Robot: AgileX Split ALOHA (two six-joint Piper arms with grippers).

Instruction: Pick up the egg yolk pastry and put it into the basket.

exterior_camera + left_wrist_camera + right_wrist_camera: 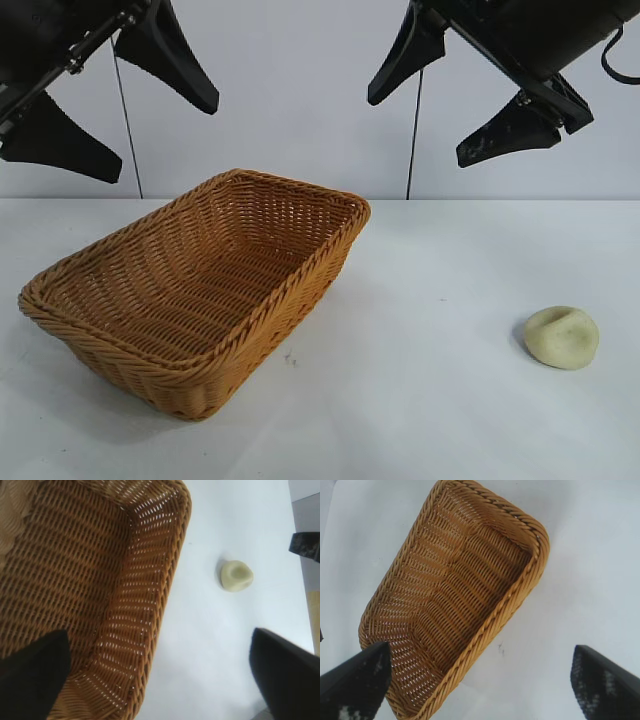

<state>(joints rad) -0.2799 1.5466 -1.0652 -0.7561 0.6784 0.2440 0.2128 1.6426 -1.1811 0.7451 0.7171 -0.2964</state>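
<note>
Egg yolk pastry sits alone on the table, both grippers high and spread wide.

There's the egg yolk pastry (562,337), a pale yellowish-cream dome with a smooth matte skin and a soft dent pressed into its top, resting on the plain white table (440,400) at the right side, well apart from the basket (120,355). The basket lies over on the left, a rectangular golden-brown wicker piece with sloping woven walls, ribbed rows of weave along its floor and a thick braided rim; nothing inside it. Up above, the right gripper (445,105) hangs well clear of the table with its black wedge-shaped fingers splayed apart, holding nothing. The left gripper (135,105) hovers over the basket's side, its tapered black fingers likewise parted and empty.
</note>
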